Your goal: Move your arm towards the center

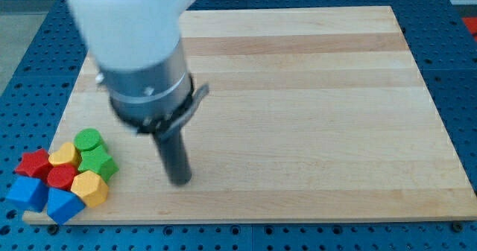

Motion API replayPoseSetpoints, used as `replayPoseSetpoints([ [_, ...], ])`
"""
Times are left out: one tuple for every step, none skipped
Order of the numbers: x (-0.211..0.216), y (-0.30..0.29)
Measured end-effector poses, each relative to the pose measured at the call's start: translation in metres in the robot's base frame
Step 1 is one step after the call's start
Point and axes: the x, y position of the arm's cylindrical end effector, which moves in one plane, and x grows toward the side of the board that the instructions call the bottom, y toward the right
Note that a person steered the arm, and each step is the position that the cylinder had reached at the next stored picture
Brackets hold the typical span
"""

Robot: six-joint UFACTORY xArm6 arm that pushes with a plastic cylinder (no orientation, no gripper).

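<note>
My tip point(180, 181) rests on the wooden board point(313, 94), left of its middle and near the view's bottom. The arm's white and grey body point(138, 50) rises above it at the view's top left. A cluster of blocks lies at the board's bottom left corner, to the left of my tip and apart from it: a green cylinder point(89, 139), a green block point(98, 164), a yellow block point(65, 155), a yellow hexagonal block point(89, 188), a red star-like block point(34, 162), a red block point(62, 177), and two blue blocks point(27, 193) point(64, 204).
The board lies on a blue perforated table point(30, 65) that shows all round it. The blocks at the corner sit right at the board's left and bottom edges.
</note>
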Motion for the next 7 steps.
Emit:
replayPoseSetpoints([
  [0.033,-0.019],
  [0.033,-0.018],
  [0.032,-0.018],
  [0.022,-0.011],
  [-0.002,0.009],
  [-0.055,0.013],
  [-0.123,0.016],
])
